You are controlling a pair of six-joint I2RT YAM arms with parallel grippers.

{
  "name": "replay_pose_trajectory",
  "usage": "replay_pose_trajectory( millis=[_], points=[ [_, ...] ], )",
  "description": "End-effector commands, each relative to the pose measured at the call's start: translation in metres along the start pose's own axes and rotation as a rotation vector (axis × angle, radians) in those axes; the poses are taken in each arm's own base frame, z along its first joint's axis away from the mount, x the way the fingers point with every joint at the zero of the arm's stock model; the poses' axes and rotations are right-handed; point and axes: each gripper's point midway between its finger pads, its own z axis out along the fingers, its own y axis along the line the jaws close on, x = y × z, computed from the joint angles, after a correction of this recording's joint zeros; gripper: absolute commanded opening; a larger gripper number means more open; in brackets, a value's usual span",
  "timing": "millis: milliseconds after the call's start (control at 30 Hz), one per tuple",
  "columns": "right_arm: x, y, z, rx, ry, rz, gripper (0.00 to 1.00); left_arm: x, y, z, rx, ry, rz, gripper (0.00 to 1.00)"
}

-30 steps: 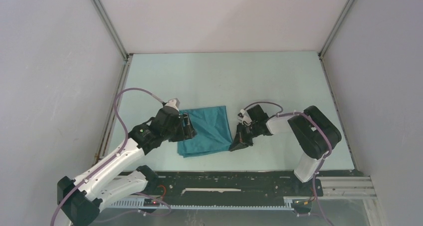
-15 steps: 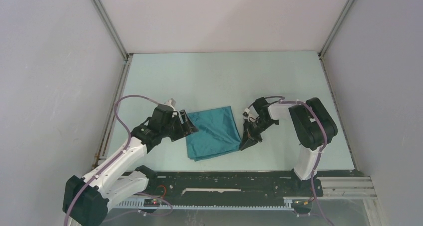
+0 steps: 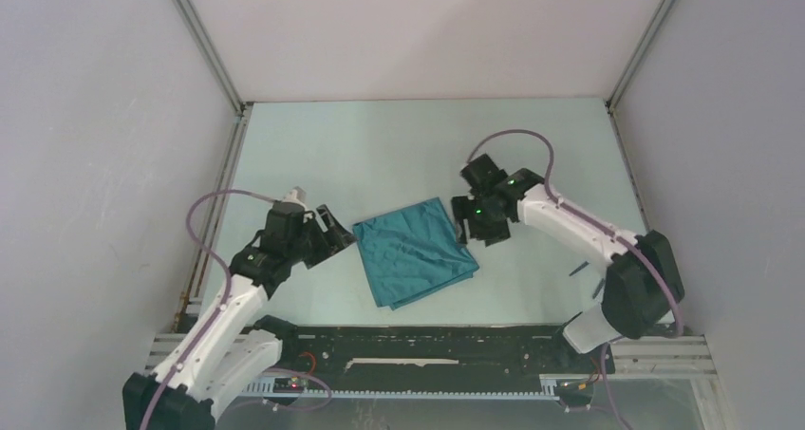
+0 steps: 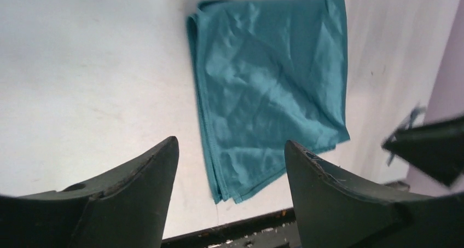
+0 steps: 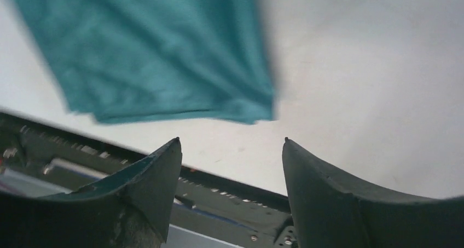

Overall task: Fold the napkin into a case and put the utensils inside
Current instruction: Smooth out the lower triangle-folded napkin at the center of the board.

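The teal napkin lies folded into a flat, tilted rectangle on the pale table, also seen in the left wrist view and the right wrist view. My left gripper is open just left of the cloth, holding nothing. My right gripper hovers open off the cloth's far right corner, also holding nothing. Two thin dark slivers, apparently the utensils, lie on the table to the right, beside the right arm's lower link.
A black rail runs along the table's near edge, close to the napkin's near corner. Grey walls enclose the table on three sides. Bare tabletop stretches behind the cloth.
The right gripper opened, let go of the napkin's right edge and lifted away toward the back. The left arm drew back to the left. The napkin slid rightward and settled flat.
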Motion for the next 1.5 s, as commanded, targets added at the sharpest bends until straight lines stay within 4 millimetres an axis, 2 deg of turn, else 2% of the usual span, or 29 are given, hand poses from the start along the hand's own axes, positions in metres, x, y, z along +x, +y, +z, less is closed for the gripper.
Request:
replay_pose_trajectory(
  millis=[0,67,167,233,300,400,500,567,633,767,900,1033,1133,1200,1267,1333,1367,1400,1467],
  points=[
    [0.014,0.073,-0.022,-0.052,-0.11,-0.086,0.76,-0.042,0.017,-0.04,-0.133,-0.215,0.052,0.77],
    [0.026,0.127,-0.019,-0.196,-0.094,-0.122,0.76,-0.058,0.023,-0.062,-0.181,-0.311,0.056,0.77],
    [0.04,0.192,-0.003,-0.302,-0.06,-0.183,0.76,-0.075,0.024,-0.1,-0.193,-0.448,0.047,0.78],
    [0.045,0.215,0.011,-0.278,-0.05,-0.21,0.76,-0.083,0.023,-0.122,-0.187,-0.529,0.042,0.78],
    [0.052,0.227,0.025,-0.223,-0.011,-0.234,0.75,-0.09,0.021,-0.14,-0.17,-0.591,0.047,0.79],
    [0.064,0.243,0.037,-0.164,0.017,-0.282,0.74,-0.093,0.019,-0.155,-0.157,-0.631,0.059,0.79],
    [0.073,0.243,0.045,-0.123,0.044,-0.292,0.74,-0.09,0.017,-0.154,-0.145,-0.619,0.07,0.79],
    [0.07,0.237,0.042,-0.118,0.03,-0.284,0.73,-0.084,0.018,-0.146,-0.14,-0.585,0.074,0.79],
    [0.064,0.231,0.036,-0.136,0.011,-0.272,0.73,-0.075,0.017,-0.129,-0.117,-0.527,0.081,0.78],
    [0.064,0.221,0.032,-0.209,0.023,-0.259,0.74,-0.048,0.009,-0.084,-0.055,-0.336,0.08,0.77],
    [0.059,0.21,0.033,-0.133,0.01,-0.279,0.74,-0.03,0.001,-0.055,0.004,-0.223,0.028,0.77],
    [0.039,0.164,0.02,-0.123,-0.021,-0.167,0.74,-0.005,-0.013,-0.028,0.124,-0.091,-0.001,0.69],
    [0.021,0.138,0.002,-0.148,-0.064,-0.117,0.75,0.03,-0.015,-0.01,0.124,0.087,0.034,0.69],
    [0.015,0.125,-0.003,-0.152,-0.072,-0.09,0.75,0.056,-0.016,-0.007,0.071,0.178,0.099,0.69],
    [0.013,0.126,-0.007,-0.198,-0.079,-0.085,0.75,0.075,-0.012,-0.006,0.001,0.217,0.129,0.66],
    [0.016,0.14,-0.006,-0.241,-0.08,-0.124,0.75,0.083,0.0,-0.006,-0.071,0.224,0.077,0.61],
    [0.022,0.149,-0.001,-0.26,-0.06,-0.137,0.75,0.079,0.007,-0.006,-0.101,0.198,0.059,0.61],
    [0.027,0.157,0.002,-0.282,-0.044,-0.144,0.75,0.071,0.016,-0.009,-0.144,0.145,0.036,0.63],
    [0.038,0.166,0.011,-0.278,-0.011,-0.149,0.76,0.049,0.022,-0.019,-0.161,0.028,-0.014,0.67]
  ],
)
